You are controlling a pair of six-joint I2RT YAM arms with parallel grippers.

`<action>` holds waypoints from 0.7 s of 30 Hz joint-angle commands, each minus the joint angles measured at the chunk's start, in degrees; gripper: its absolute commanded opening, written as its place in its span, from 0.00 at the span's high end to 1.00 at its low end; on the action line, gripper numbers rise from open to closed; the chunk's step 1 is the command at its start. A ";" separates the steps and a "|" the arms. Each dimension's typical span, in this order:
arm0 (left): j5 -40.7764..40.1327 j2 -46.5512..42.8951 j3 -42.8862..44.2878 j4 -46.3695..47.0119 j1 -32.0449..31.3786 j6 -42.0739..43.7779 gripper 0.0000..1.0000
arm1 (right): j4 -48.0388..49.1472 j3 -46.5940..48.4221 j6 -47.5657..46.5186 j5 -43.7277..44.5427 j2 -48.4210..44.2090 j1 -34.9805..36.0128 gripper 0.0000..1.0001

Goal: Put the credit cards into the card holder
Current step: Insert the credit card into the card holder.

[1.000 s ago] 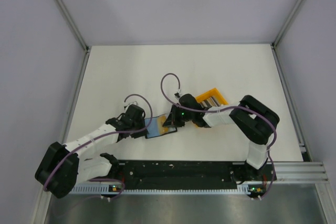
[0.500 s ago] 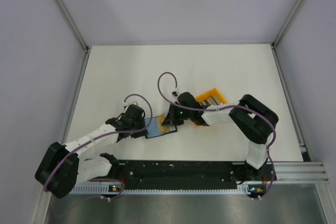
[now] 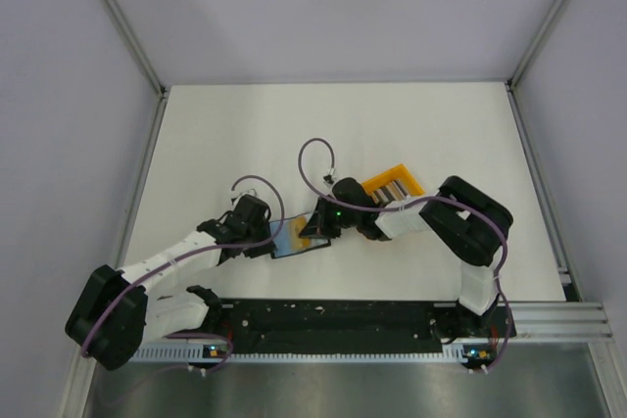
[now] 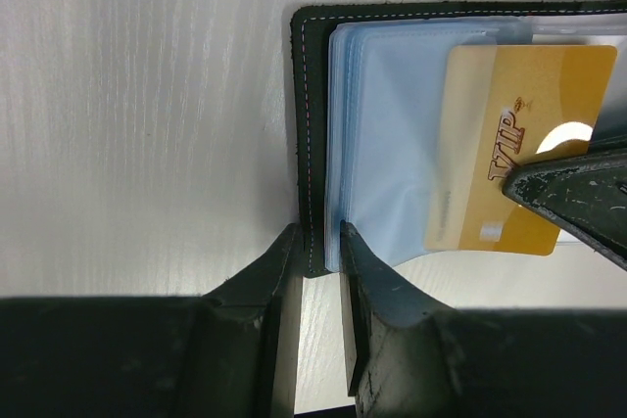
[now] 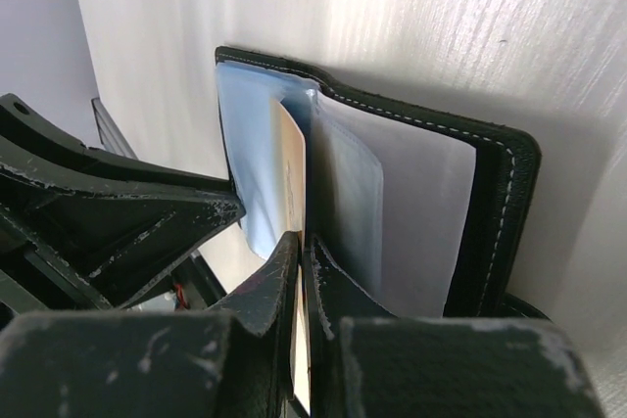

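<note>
Seen from above, 2 white-and-black robot arms meet near the middle of a white table (image 3: 343,124).

Between them lies a small, flat, black stitched card holder (image 3: 292,242), open, showing pale blue clear plastic sleeves. The left gripper (image 3: 269,245) reaches it from 9 o'clock. The right gripper (image 3: 315,232) reaches it from 2 o'clock.

In the left wrist view, the left gripper (image 4: 318,242) comes up from 6 o'clock. Its 2 dark fingers are clamped on the left edge of the card holder (image 4: 312,124), 1 on the outside of the black cover and 1 against the blue sleeves. A shiny gold card (image 4: 509,134) printed with "VIP" lies over the sleeves toward 3 o'clock. Part of its left end looks tucked behind a sleeve. A scuffed black fingertip of the other arm overlaps its lower right corner.

In the right wrist view, the right gripper (image 5: 300,247) is closed tight on the gold card (image 5: 292,163), seen edge-on. The card stands between the blue sleeves of the open card holder (image 5: 495,212). The left gripper's dark body sits at 9 o'clock.

Back in the overhead view, a small orange plastic bin (image 3: 400,169) sits on the table at 2 o'clock from the card holder, just behind the right arm. It holds the remaining credit cards (image 3: 392,187), thin silvery-grey and dark cards standing on edge in a row.
</note>
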 commanded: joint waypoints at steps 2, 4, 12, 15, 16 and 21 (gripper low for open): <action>1.53 0.59 0.09 0.99 -0.08 -0.13 0.76 | -3.57 -0.99 0.28 0.91 0.80 2.60 1.00; 1.44 0.50 0.09 0.90 -0.16 -0.13 0.76 | -5.59 -0.12 -0.52 1.79 0.54 3.13 1.00; 1.27 0.24 0.44 0.64 -0.07 0.31 0.79 | -12.44 4.63 -2.89 3.01 0.81 4.80 0.89; 1.00 -0.20 0.44 -0.07 -0.07 0.40 0.80 | -17.52 5.68 -5.08 6.96 -1.21 4.54 0.80; 0.83 -0.29 0.35 -0.15 0.01 0.48 0.80 | -19.46 6.21 -6.22 8.19 -2.09 4.27 0.77; 0.48 -0.38 0.61 -0.51 0.01 0.75 0.80 | -26.24 9.29 -10.62 12.95 -4.99 4.18 0.65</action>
